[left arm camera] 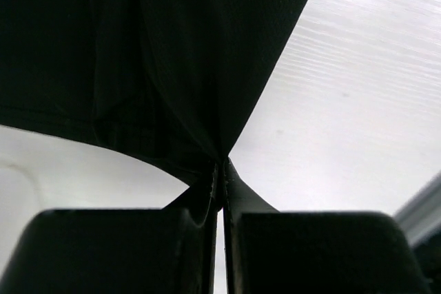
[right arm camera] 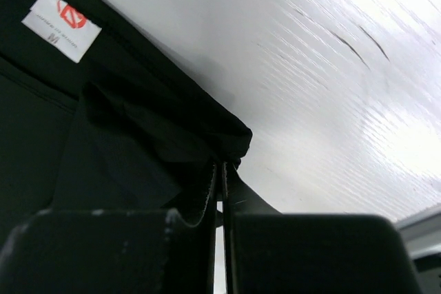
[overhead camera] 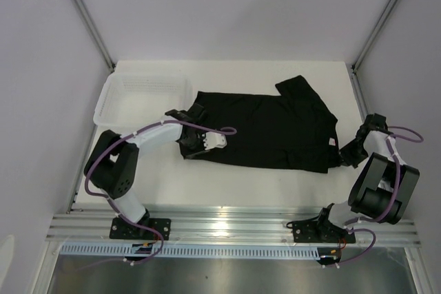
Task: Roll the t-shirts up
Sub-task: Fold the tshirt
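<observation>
Now my left tool (left arm camera: 222, 170) and right tool (right arm camera: 220, 170) each pinch the black t-shirt (overhead camera: 275, 129).
I see it spread across the desk (overhead camera: 275, 184), left grip near the white basket (overhead camera: 145, 98), right grip close to the neck label (right arm camera: 60, 24).

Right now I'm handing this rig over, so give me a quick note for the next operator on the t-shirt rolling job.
Left fingers: shut on the t-shirt at its end nearest the basket.
Right fingers: shut on the shirt's edge near the neck label.
The t-shirt lies spread across the table, pinched at both ends.
Done: both grips.
Left: the whole roll; none is started.
</observation>
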